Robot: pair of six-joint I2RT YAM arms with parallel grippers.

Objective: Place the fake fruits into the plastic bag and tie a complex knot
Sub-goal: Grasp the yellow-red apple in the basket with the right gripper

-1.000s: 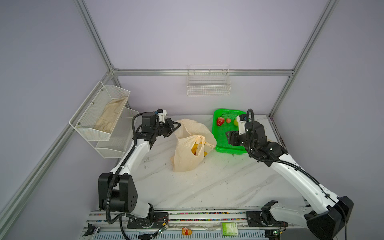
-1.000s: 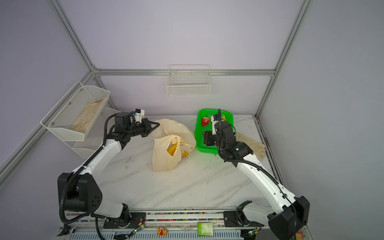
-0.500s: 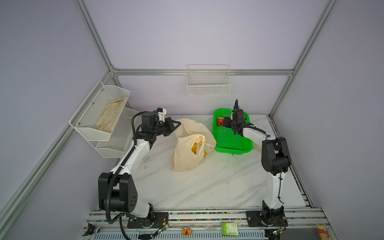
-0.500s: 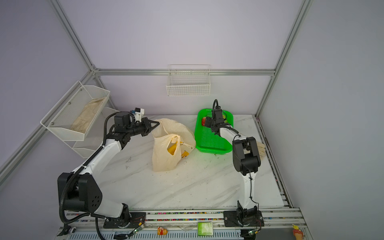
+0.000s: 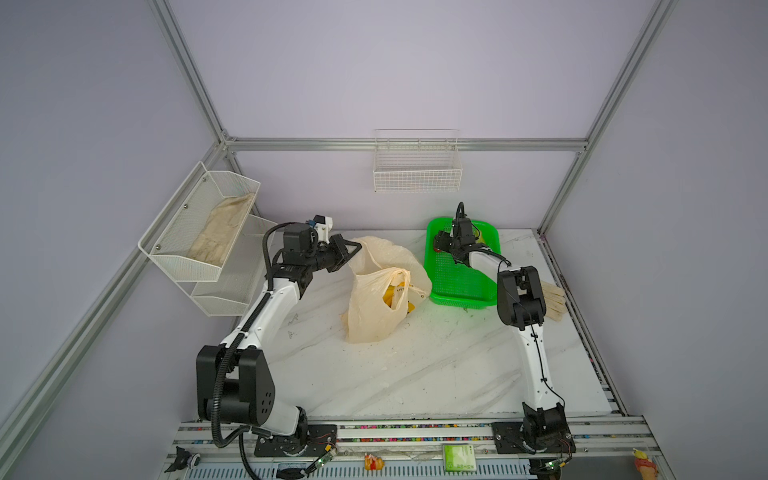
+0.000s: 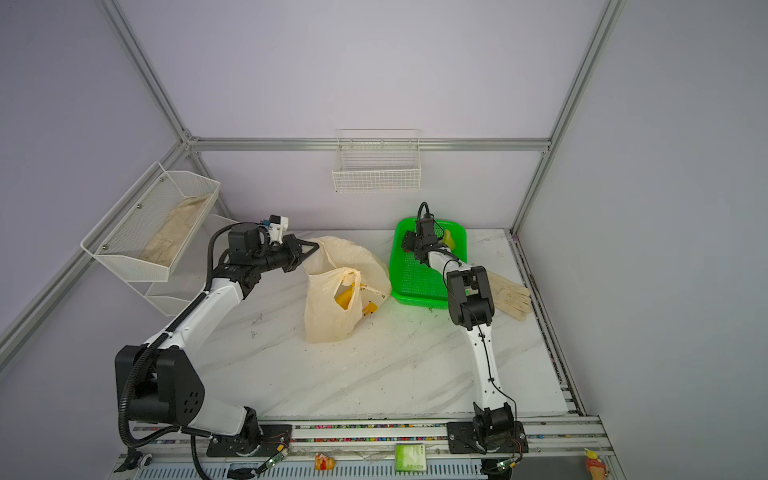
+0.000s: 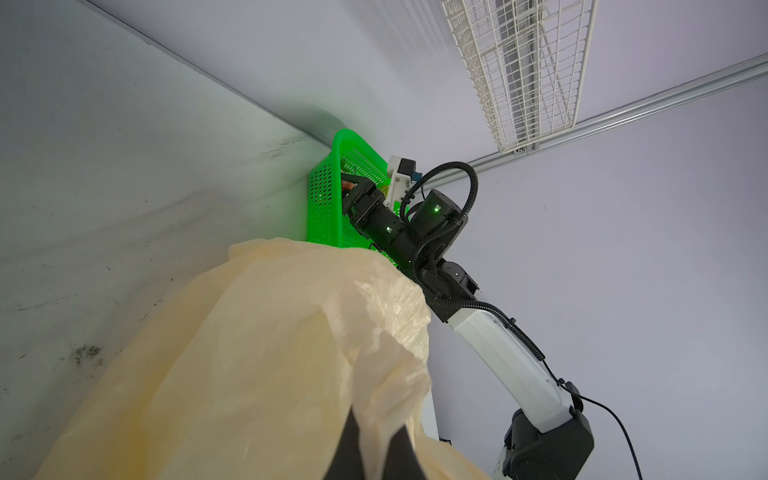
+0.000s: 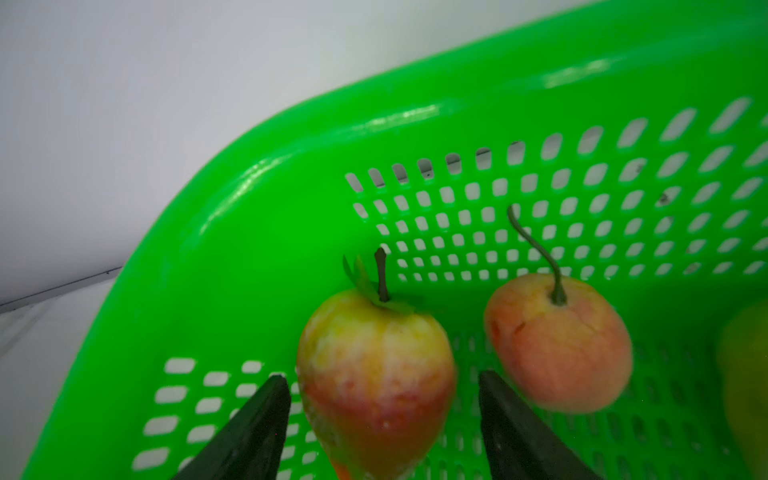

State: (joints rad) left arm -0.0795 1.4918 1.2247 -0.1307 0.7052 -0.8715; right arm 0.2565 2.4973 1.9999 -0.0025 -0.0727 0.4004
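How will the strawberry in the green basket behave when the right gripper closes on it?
The strawberry tapers toward its tip, so it may squirt out as the right gripper closes. It looks small and smooth, so probably light and slippery. Its rounded body could roll against the round fruit beside it.

You have the plastic bag (image 5: pixel 374 309) slumped on the marble table (image 5: pixel 415 374), just beside the green basket (image 5: pixel 453 282). It is thin, peach-beige and crinkled, with its mouth agape. One handle loop (image 5: pixel 400 277) stands free, and the far side is drawn up taut, pinched in the left gripper (image 5: pixel 354 249). The yellow banana bunch (image 5: pixel 388 298) shows inside. In the basket's corner lie a red-and-pale strawberry (image 8: pixel 374 382), just beside it a stemmed cherry (image 8: pixel 557 345), and a blurred yellow-green shape, probably the pear (image 8: pixel 744 386).
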